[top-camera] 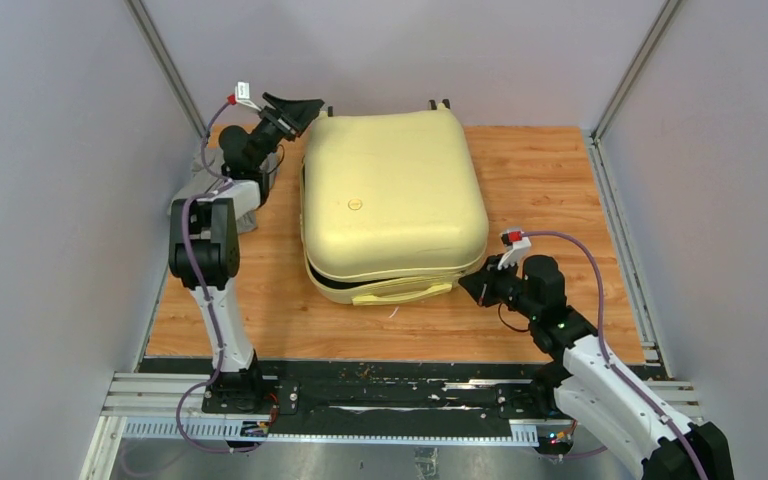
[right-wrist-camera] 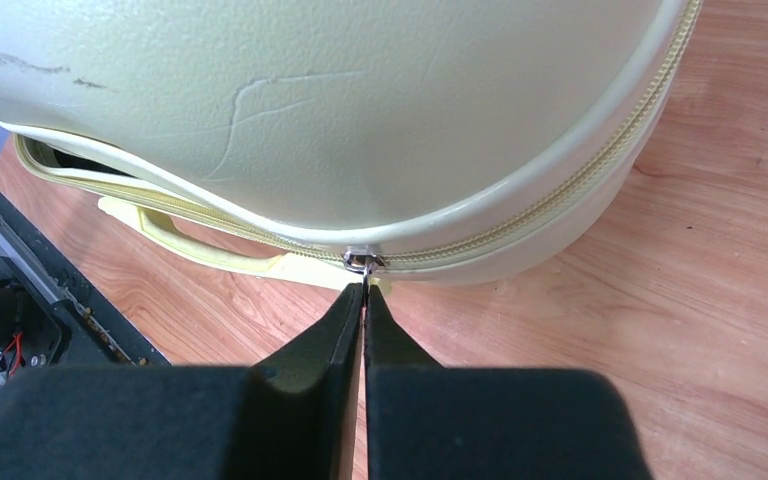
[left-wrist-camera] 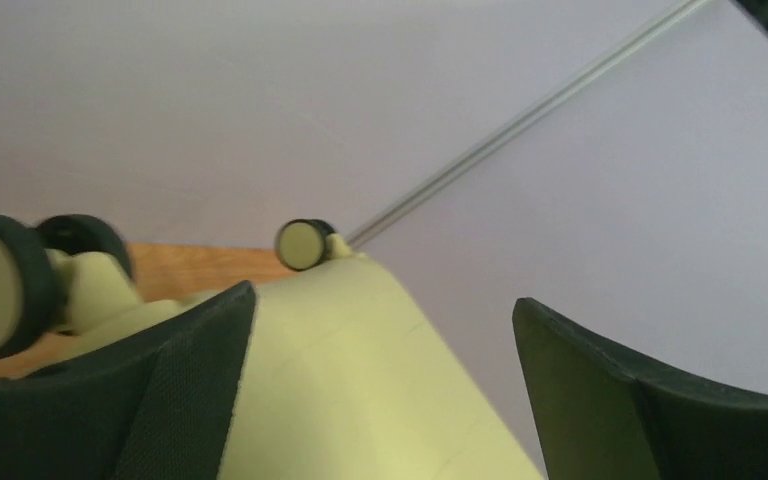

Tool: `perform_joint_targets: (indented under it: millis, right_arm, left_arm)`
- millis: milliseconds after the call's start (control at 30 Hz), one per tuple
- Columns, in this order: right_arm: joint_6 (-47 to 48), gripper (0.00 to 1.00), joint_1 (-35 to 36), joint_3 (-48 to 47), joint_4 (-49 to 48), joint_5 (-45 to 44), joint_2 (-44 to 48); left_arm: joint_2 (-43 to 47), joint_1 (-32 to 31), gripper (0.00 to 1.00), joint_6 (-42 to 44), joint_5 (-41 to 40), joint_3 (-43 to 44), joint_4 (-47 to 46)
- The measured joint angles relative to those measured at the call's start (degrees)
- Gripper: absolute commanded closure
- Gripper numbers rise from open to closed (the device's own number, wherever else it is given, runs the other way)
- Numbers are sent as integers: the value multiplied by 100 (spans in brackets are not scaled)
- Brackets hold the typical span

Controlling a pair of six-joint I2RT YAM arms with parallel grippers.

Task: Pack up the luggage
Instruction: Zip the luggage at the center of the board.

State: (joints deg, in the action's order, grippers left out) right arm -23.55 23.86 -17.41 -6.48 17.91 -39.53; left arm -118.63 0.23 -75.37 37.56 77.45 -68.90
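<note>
The pale-yellow luggage point(top-camera: 395, 190) lies flat on the wooden table with its lid down. A dark gap shows along its near edge above the yellow side handle point(top-camera: 400, 292). My left gripper point(top-camera: 295, 108) hovers open at the case's far left corner, its fingers beside the shell point(left-wrist-camera: 360, 380) without touching it. My right gripper point(top-camera: 472, 283) sits at the near right corner. In the right wrist view its tips point(right-wrist-camera: 364, 290) are shut on the small metal zipper pull point(right-wrist-camera: 363, 262), where the zipped seam ends and the gap begins.
The case's wheels point(left-wrist-camera: 0, 285) point toward the back wall. Grey walls close in on both sides and behind. Bare wooden table point(top-camera: 550, 180) lies right of the case, and a black rail point(top-camera: 380, 385) runs along the near edge.
</note>
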Motion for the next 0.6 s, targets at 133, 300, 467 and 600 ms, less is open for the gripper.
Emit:
perform_joint_targets:
  millis: [133,300,467,600]
  right_arm:
    - [-28,90,0,-11,9,-15,9]
    - [-63,81,0,-173,90,-15,-44]
    - [-116,30,0,-232,234,-48,-42]
    - [-68,0,0,-466,560,-175,13]
  left_arm:
    - [442,260,0,1086,122,-48,1335]
    - [992,289,0,2903,26,-68,3357]
    - [1888,186,0,5471,-509,-50,5082]
    - [2212,179,0,7165,-737,81,5475]
